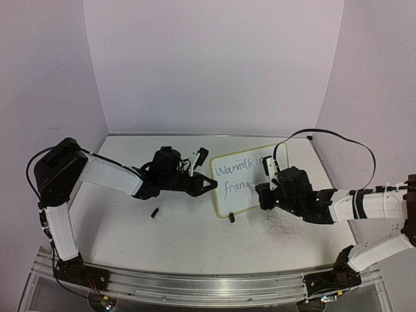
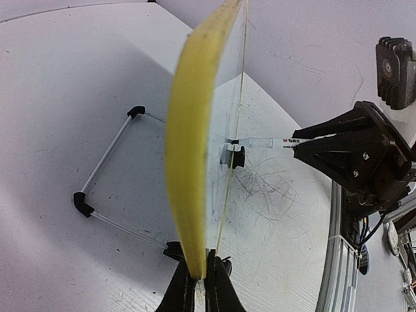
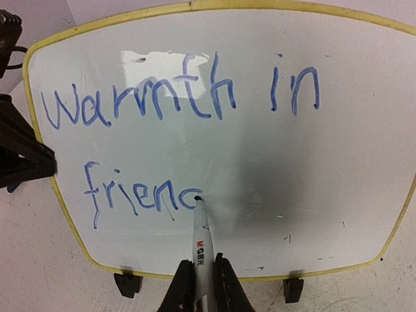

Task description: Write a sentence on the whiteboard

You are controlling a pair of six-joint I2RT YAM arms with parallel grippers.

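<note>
whiteboard (image 1: 246, 200) is seen right of centre in the top view, stood on its long edge on the grey tabletop (image 1: 162, 240) between the two arms, with two black clips (image 3: 127, 284) along its lower edge. the sentence (image 3: 221, 97) is read in blue ink as "warmth in" on the upper line and "frien" plus a part-formed letter on the lower line. the right gripper (image 3: 200, 276) is closed on a marker (image 3: 201, 240), whose tip is set against the board at the end of the lower line. the left gripper (image 2: 197, 286) is clamped on the board's yellow rim, at the left side of the board in the top view

the last word is judged unfinished, so more strokes are needed. the board is pinched at one edge only, and excess push through the tip could swing or tip it backward, so that contact is lost and the stroke is broken. the marker is held well back from its tip, so it could be levered sideways between the fingers and the letter misshapen. the ink on the lower line could be smeared if the fingers are dragged across it. faint scribbles (image 2: 260, 188) on the tabletop suggest what follows if the tip is carried past the frame
</note>
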